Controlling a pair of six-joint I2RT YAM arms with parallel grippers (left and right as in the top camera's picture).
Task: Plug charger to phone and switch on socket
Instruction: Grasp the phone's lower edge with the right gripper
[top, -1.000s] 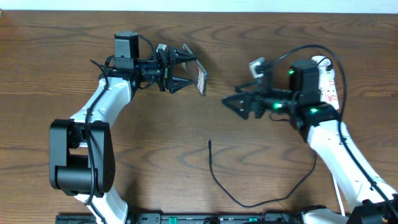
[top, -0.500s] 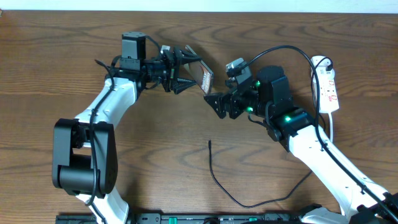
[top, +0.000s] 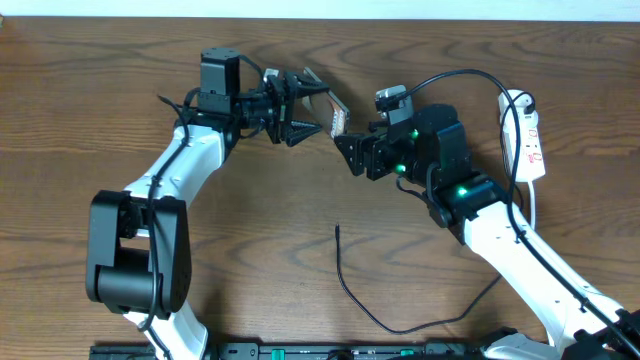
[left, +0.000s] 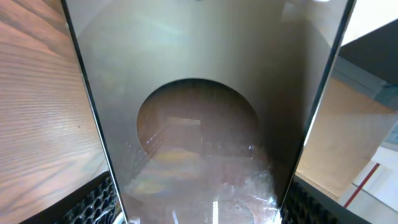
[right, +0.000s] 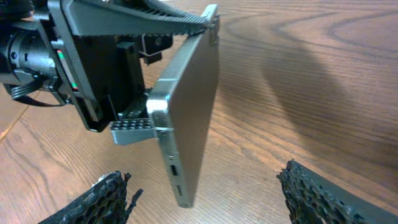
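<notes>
My left gripper (top: 305, 110) is shut on the phone (top: 336, 121) and holds it on edge above the table. In the left wrist view the phone's dark face with its brownish oval (left: 199, 124) fills the frame between the fingers (left: 199, 214). My right gripper (top: 352, 155) is open and empty, right beside the phone. In the right wrist view the phone (right: 194, 112) hangs between my open fingers (right: 211, 202), its port edge (right: 174, 173) facing me. The charger (top: 352, 295) lies loose on the table, its plug tip (top: 337, 230) below both grippers. The socket (top: 527, 135) lies at the far right.
The socket's white cord (top: 533, 205) runs down behind my right arm. The left arm's base (top: 222, 355) stands at the front left. A black rail (top: 300, 350) runs along the table's front edge.
My right gripper has swung slightly left, closer to the phone. My left gripper has shifted the phone slightly right and up. The charger has not moved.
</notes>
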